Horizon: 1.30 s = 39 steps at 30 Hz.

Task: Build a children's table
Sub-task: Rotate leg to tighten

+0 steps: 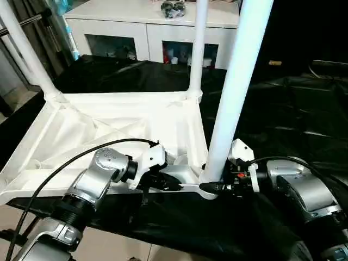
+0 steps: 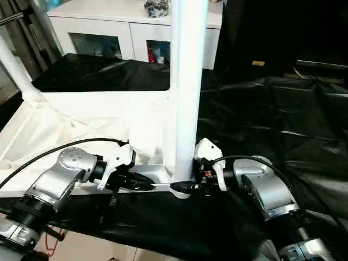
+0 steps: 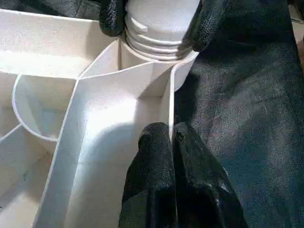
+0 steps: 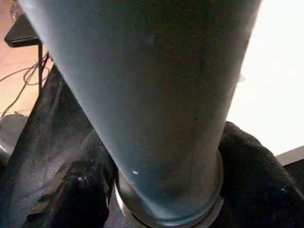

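The children's table lies upside down: its white tabletop point(image 1: 109, 119) shows its ribbed underside on a black cover. Two white legs point(image 1: 24, 49) point(image 1: 198, 49) stand in the far corner sockets. A third leg point(image 1: 236, 81) stands upright in the near right corner socket, with thread turns point(image 3: 154, 42) showing above the socket. My right gripper point(image 1: 209, 187) is shut on this leg's base, one finger point(image 4: 80, 194) on each side. My left gripper point(image 1: 176, 185) is shut on the tabletop's thin near rim point(image 3: 168, 95), close beside that socket.
A white cabinet point(image 1: 147, 22) with glass doors stands behind the table, with a small dark object on top. The black cover point(image 1: 283, 109) spreads wrinkled to the right. The table's near edge runs just below my forearms, and floor shows at lower left.
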Motion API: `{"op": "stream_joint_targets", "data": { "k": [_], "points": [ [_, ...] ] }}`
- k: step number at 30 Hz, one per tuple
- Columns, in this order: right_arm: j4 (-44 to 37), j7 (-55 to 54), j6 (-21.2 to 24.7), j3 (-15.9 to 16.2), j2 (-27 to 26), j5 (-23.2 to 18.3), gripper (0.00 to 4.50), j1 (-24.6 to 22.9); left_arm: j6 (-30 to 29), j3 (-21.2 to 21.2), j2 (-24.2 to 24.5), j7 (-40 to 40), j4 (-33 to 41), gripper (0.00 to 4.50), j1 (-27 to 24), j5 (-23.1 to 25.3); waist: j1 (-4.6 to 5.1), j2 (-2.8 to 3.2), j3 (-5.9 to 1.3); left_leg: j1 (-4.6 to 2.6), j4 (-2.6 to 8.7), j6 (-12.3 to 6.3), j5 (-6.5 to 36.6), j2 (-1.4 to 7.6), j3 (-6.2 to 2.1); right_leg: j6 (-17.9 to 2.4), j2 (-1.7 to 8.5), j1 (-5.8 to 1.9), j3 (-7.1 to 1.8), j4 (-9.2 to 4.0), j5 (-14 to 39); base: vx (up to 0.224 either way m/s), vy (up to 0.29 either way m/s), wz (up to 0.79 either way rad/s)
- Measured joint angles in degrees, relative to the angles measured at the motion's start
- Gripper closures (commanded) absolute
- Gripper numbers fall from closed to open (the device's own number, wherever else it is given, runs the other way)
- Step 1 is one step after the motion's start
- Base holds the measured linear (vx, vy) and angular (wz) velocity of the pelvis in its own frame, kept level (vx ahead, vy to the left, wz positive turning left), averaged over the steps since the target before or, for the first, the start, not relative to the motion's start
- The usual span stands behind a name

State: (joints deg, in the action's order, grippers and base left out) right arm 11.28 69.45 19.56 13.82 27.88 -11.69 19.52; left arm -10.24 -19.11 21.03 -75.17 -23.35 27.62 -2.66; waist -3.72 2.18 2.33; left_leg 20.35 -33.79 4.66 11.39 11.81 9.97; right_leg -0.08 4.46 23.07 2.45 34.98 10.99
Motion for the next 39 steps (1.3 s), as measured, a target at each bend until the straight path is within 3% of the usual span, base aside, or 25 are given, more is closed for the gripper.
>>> {"op": "stream_joint_targets", "data": {
  "k": [5,11,15,17,24,26,32,35,37,39],
  "points": [
    [0.35,-4.66,0.06,-2.5,-1.98,0.51,1.86,-1.35,-1.4,0.98,-2.14,4.22,-1.22,4.5,0.19,0.52,-0.17,0.01,-0.02,-0.27,-0.1,-0.05,-0.04,-0.01,0.01,0.0,0.02,-0.36,-0.11,0.0,0.0,0.0,0.0,0.0],
    [9.62,-31.17,0.13,-9.31,-14.08,4.58,1.88,3.14,-6.85,4.26,-10.56,22.18,-6.94,4.5,4.26,3.73,2.04,0.22,-0.12,-0.37,-0.2,-0.04,-0.06,-0.13,-0.02,0.25,0.11,-0.55,-0.21,-0.12,0.14,-0.01,0.001,-0.01],
    [12.02,-39.16,0.0,-10.66,-17.44,5.67,1.88,5.08,-7.76,4.85,-13.21,27.01,-7.45,4.5,4.49,4.03,2.78,0.49,-0.31,-0.34,-0.13,-0.04,-0.06,-0.16,-0.14,0.27,0.09,-0.49,-0.13,-0.15,0.12,0.0,0.0,0.0],
    [11.88,-39.11,0.0,-11.32,-18.06,5.48,1.32,5.02,-7.24,4.74,-13.03,26.66,-7.43,4.5,4.44,4.07,2.78,0.56,-0.37,-0.32,-0.01,-0.04,-0.06,-0.13,-0.17,0.28,0.05,-0.47,-0.09,-0.14,0.11,0.0,0.0,0.0],
    [9.38,-31.52,1.1,-10.02,-15.84,5.16,0.61,4.65,-4.78,3.59,-9.71,20.72,-6.12,4.5,4.17,4.06,3.17,0.57,-0.38,-0.01,0.27,-0.01,-0.04,-0.01,-0.16,0.05,-0.02,-0.1,0.09,-0.13,-0.03,0.0,0.0,0.0],
    [7.19,-25.3,0.5,-6.75,-11.81,4.67,0.61,3.68,-3.71,2.48,-6.96,16.64,-4.36,4.5,3.36,3.33,2.88,0.5,-0.36,0.11,0.39,-0.02,-0.05,0.03,-0.17,0.03,-0.04,0.0,0.16,-0.14,0.03,0.0,0.0,0.0],
    [0.92,-6.66,-0.9,-0.95,-2.66,2.41,0.61,0.58,-0.94,0.28,-1.11,4.26,-1.63,4.5,2.16,2.03,0.72,0.35,-0.26,-0.02,0.34,-0.07,-0.07,0.01,-0.05,0.01,-0.02,0.02,0.13,-0.17,0.09,0.0,0.0,0.0],
    [0.06,-2.49,-0.75,0.05,-1.16,2.08,0.61,0.27,-0.49,-0.06,-0.26,1.48,-1.63,4.5,1.93,1.52,0.39,0.36,-0.25,-0.03,0.2,0.0,-0.03,-0.03,-0.03,0.0,-0.01,-0.01,-0.01,-0.15,0.08,0.0,0.0,0.0],
    [0.0,-1.09,-0.13,0.28,-0.54,1.51,0.93,0.26,-0.29,-0.47,0.21,0.39,-1.63,4.5,1.91,1.19,0.39,0.25,-0.21,-0.07,0.21,0.01,-0.02,-0.03,-0.05,-0.02,-0.01,-0.04,-0.06,-0.1,0.07,0.0,0.0,0.0],
    [0.0,-0.33,0.51,0.28,-0.14,0.81,0.96,0.26,0.08,-0.86,0.3,-0.29,-1.64,4.5,1.92,1.04,0.32,0.15,-0.15,-0.08,0.2,0.01,-0.03,-0.03,-0.06,-0.01,-0.01,-0.04,-0.06,-0.06,0.07,0.0,0.0,0.0]
  ]
}}
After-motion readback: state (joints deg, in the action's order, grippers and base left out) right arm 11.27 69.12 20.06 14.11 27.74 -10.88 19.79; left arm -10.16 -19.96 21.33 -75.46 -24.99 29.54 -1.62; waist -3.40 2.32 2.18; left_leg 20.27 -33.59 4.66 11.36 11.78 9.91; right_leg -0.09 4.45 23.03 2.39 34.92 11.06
